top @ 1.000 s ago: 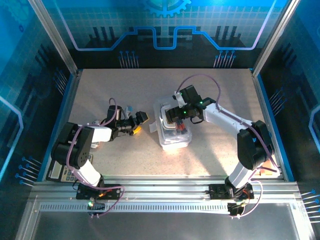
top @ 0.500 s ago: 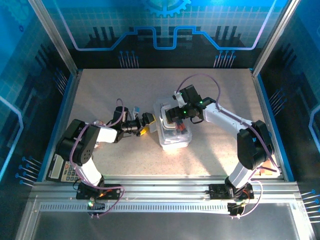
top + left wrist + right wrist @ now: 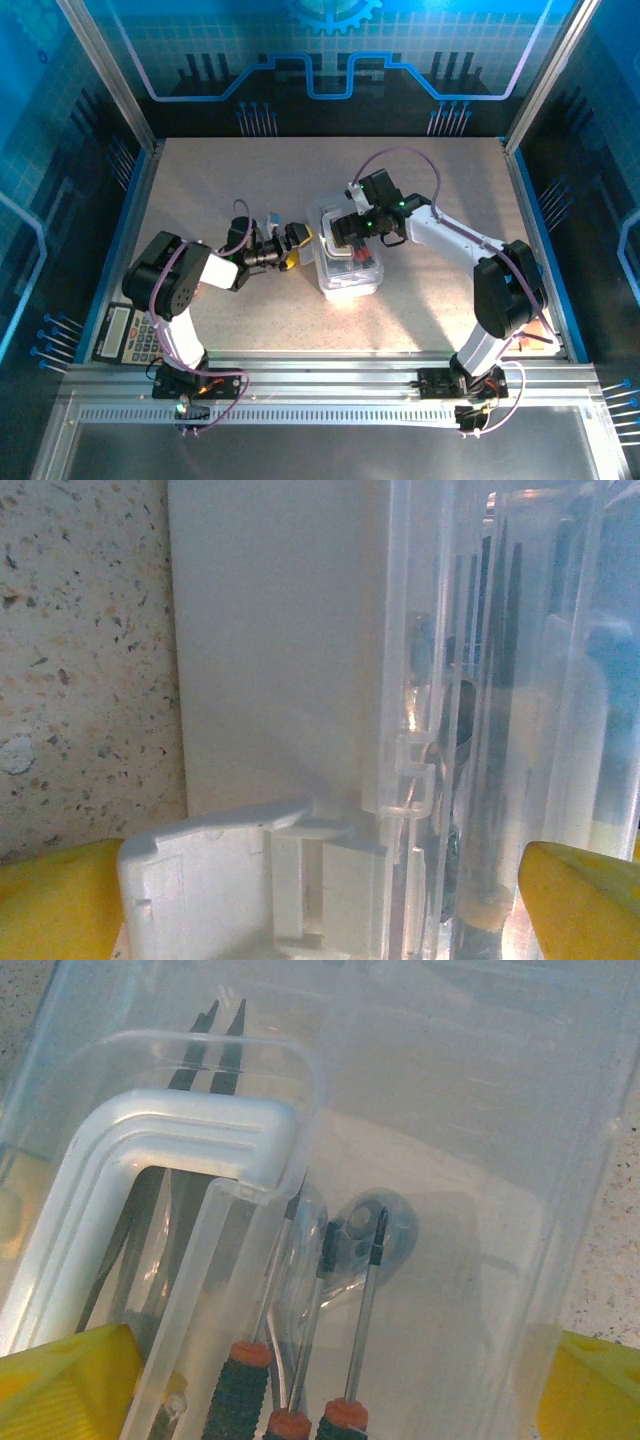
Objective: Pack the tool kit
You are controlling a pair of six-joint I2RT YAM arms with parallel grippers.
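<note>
The clear plastic case lies at mid-table with tools inside. Through its plastic I see red-and-black screwdrivers, dark plier tips and a white handle. My right gripper hovers over the case, open, its yellow fingertips standing one by the white handle, the other near the case's right edge. My left gripper is open at the case's left side. Its yellow fingertips straddle a white latch and the clear case wall.
A grey calculator lies at the near left corner beside the left arm's base. The speckled tabletop is walled by blue panels and metal rails at the sides and back.
My left arm has swung right, bringing its gripper up to the case's left side and uncovering the calculator. The right arm and the case have stayed put.
</note>
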